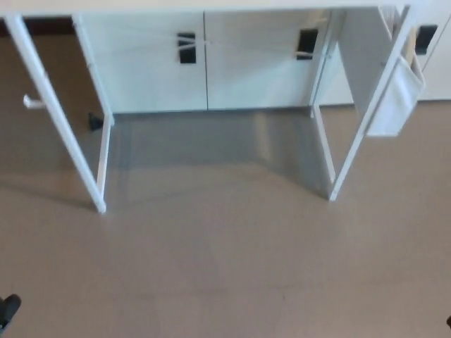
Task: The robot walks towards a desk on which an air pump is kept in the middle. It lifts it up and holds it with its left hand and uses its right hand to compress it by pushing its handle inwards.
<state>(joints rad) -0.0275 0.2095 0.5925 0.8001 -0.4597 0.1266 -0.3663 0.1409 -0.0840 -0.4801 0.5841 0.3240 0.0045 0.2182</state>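
Observation:
The air pump is not in view. The desk shows only as its pale top edge (211, 5) along the top of the head view and its white frame legs, left (60, 127) and right (363, 130), standing on the brown floor. A small black tip of my left hand (7, 310) pokes in at the bottom left corner. A dark sliver of my right hand (449, 322) touches the bottom right edge. Too little of either hand shows to judge its state.
White cabinet doors (155, 70) with black handles (187, 48) stand behind the desk. A white pouch (396, 98) hangs off the desk's right side, and a small hook (32, 103) sticks out on the left leg. A small black object (94, 122) sits by the back left leg.

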